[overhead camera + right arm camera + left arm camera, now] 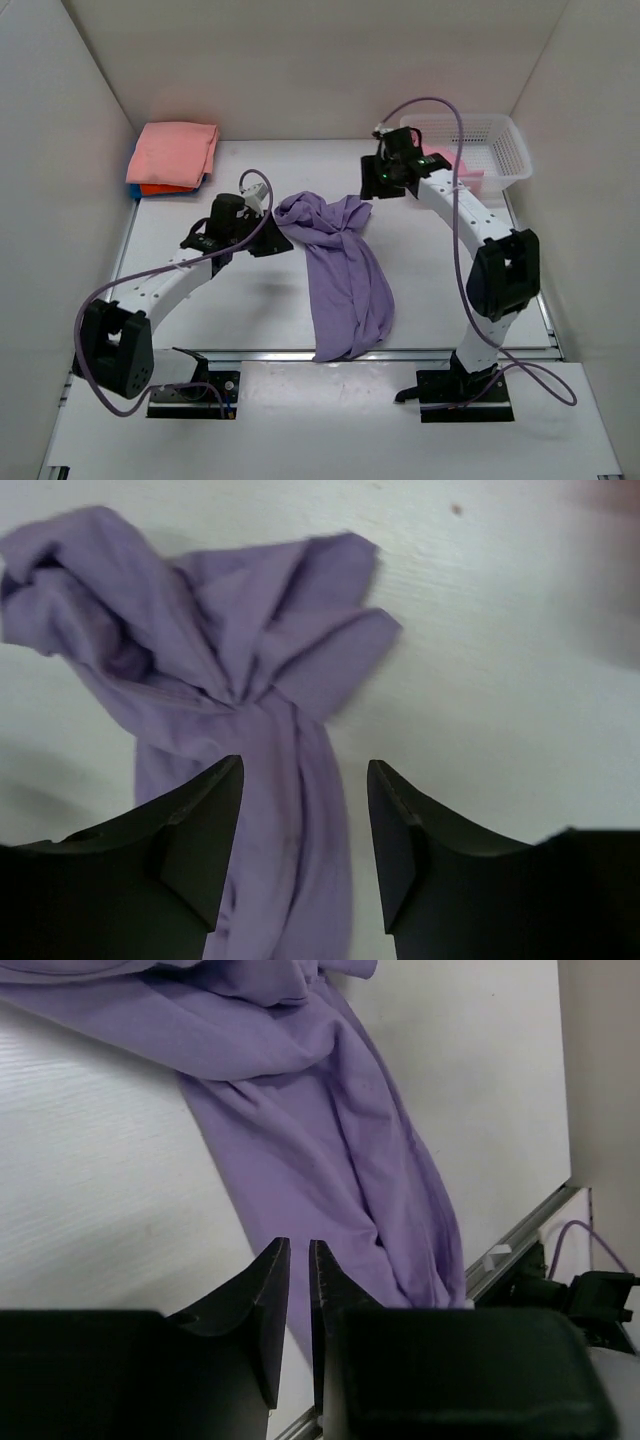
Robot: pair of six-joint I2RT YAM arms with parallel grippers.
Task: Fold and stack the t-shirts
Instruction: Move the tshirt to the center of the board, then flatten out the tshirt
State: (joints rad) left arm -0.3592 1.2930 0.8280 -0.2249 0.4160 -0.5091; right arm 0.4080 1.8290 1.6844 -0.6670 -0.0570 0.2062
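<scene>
A lavender-purple t-shirt [343, 270] lies crumpled in a long strip on the middle of the table; it also shows in the left wrist view [330, 1130] and the right wrist view [210, 650]. My left gripper [268, 242] is shut and empty, just left of the shirt's bunched top end [299, 1260]. My right gripper [384, 183] is open and empty, raised above the table just right of that top end [305, 780]. A folded salmon-pink t-shirt [172, 152] tops a stack at the back left, with an orange one [166, 189] and a blue one [133, 189] under it.
A white mesh basket [497, 135] stands at the back right with a light pink t-shirt [467, 172] in it. White walls close in the left, back and right. A metal rail [260, 353] runs along the table's near edge.
</scene>
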